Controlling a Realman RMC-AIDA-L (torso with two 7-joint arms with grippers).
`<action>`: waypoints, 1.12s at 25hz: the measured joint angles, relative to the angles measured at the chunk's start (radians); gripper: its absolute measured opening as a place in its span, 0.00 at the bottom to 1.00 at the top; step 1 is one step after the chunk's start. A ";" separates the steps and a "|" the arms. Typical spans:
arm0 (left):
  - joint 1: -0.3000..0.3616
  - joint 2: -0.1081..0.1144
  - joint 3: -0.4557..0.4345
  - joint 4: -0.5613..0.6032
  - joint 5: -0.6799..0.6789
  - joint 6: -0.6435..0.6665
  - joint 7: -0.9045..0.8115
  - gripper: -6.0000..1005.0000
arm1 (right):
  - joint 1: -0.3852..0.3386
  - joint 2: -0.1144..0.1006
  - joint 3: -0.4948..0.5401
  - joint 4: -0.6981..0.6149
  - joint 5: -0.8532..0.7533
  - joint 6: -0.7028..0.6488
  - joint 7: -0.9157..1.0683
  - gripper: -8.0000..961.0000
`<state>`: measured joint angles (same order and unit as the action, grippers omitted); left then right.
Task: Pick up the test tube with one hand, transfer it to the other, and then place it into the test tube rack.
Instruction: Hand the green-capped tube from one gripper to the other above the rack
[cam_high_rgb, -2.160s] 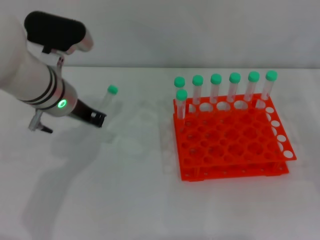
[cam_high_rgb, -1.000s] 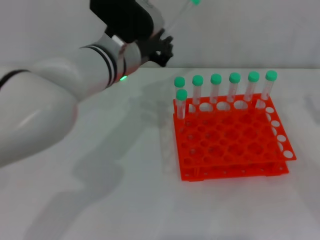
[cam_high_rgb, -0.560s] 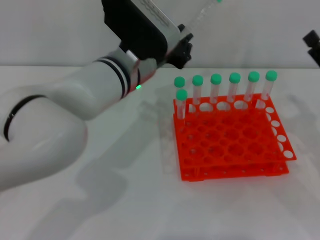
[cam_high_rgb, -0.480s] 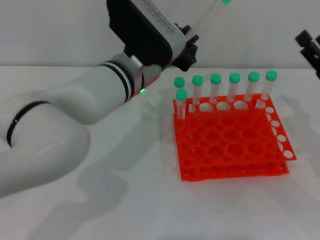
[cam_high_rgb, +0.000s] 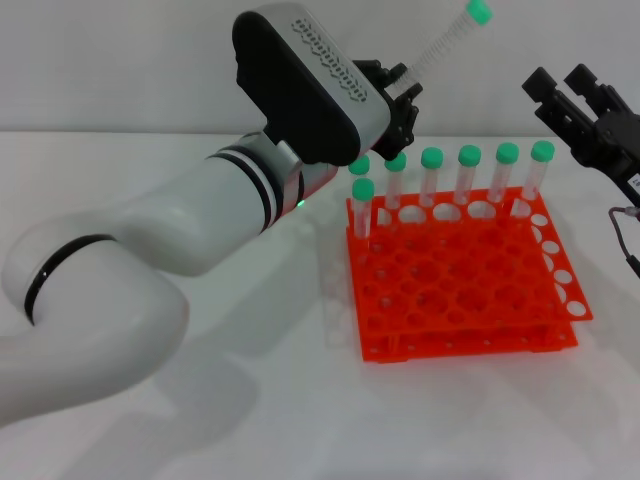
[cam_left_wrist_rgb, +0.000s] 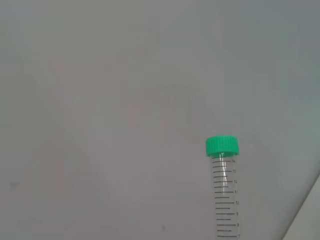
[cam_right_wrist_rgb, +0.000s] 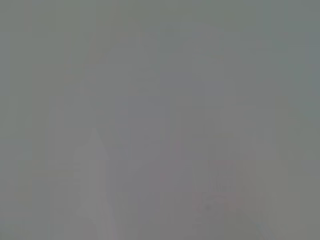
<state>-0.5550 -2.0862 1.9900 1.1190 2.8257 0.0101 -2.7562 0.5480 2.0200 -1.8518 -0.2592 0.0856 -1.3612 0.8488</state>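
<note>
In the head view my left gripper (cam_high_rgb: 398, 88) is raised above the rack's back left and is shut on the lower end of the test tube (cam_high_rgb: 448, 40). The tube slants up to the right with its green cap on top. The left wrist view shows the tube (cam_left_wrist_rgb: 223, 190) and its green cap against a plain wall. My right gripper (cam_high_rgb: 568, 92) is open and empty, in the air at the right, with its fingers pointing toward the tube and a gap between them. The orange-red test tube rack (cam_high_rgb: 460, 285) stands on the white table.
Several green-capped tubes (cam_high_rgb: 468, 175) stand in the rack's back row, and one more (cam_high_rgb: 362, 207) at its left edge. A grey cable (cam_high_rgb: 628, 240) hangs from my right arm beside the rack. The right wrist view shows only a plain grey surface.
My left arm lifted the tube off the table and carried it up and right, above the rack's back left. My right gripper came in from the right edge toward it.
</note>
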 joint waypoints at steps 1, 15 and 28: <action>0.002 0.000 0.006 0.002 0.001 -0.003 0.000 0.19 | 0.001 0.001 -0.002 0.000 0.000 0.002 0.000 0.87; 0.006 0.000 0.035 0.001 0.000 -0.020 0.001 0.19 | 0.025 0.004 -0.061 -0.048 0.000 0.110 -0.001 0.84; 0.013 0.000 0.057 -0.009 -0.001 -0.044 -0.001 0.19 | 0.063 0.003 -0.077 -0.062 0.000 0.156 -0.004 0.82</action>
<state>-0.5420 -2.0862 2.0468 1.1103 2.8243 -0.0342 -2.7574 0.6110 2.0232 -1.9285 -0.3214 0.0859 -1.2056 0.8451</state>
